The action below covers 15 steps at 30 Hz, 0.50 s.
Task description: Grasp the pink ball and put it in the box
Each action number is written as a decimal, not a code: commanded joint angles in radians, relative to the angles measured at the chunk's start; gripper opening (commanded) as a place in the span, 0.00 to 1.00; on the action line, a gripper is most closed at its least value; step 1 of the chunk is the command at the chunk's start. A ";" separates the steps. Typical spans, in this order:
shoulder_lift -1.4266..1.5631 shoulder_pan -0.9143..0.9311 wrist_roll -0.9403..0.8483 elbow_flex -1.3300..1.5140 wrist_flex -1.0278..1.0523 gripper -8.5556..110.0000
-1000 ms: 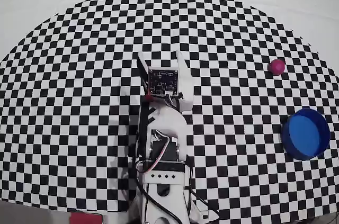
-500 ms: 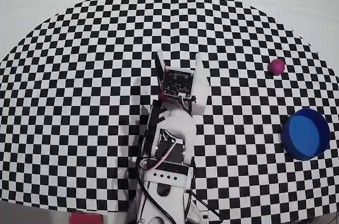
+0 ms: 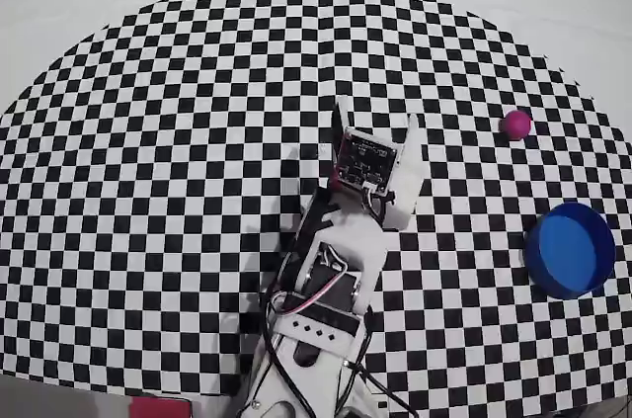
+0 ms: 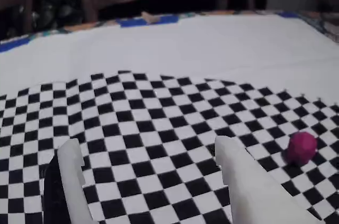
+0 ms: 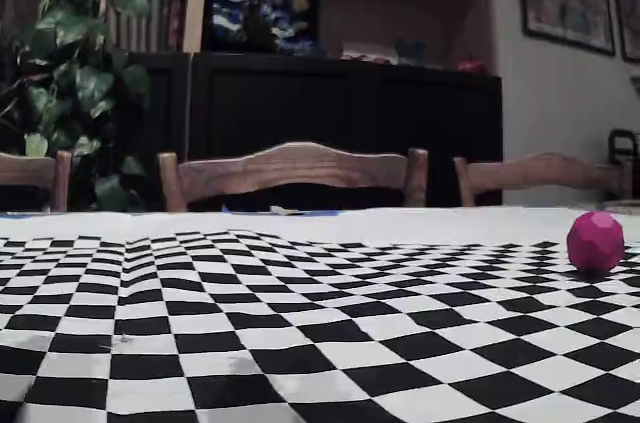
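Pink ball [image 3: 515, 125] sits on the checkered tabletop [image 3: 148, 171], near the right-hand edge of the pattern in the overhead view, resting free with nothing touching it. Your claw [image 3: 377, 121] is near the middle of the checkered area, its two fingers spread wide and empty, with only bare squares showing between them. Key relation: the ball lies well apart from the claw, off to the right and about level with the fingertips in the overhead view, outside the line along which the fingers point. The wrist view confirms this: the ball [image 4: 301, 148] shows at the right edge of the picture, beyond the right-hand finger [image 4: 249, 181], not in the gap between the fingers. Judgement: you will need to swing the arm further right until the ball falls between the fingers, then reach out and descend. A sphere has no long axis, so approach angle matters little, but it may roll if one finger nudges it first. Blue box [image 3: 570, 249] stands below and slightly right of the ball in the overhead view, near it but clearly apart. Fixed view shows the ball [image 5: 595, 241] alone on the cloth.
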 commanded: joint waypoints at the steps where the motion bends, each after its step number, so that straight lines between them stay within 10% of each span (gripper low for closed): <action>1: 0.005 0.037 0.002 0.008 -0.008 0.31; 15: -0.006 0.169 0.005 0.008 0.006 0.31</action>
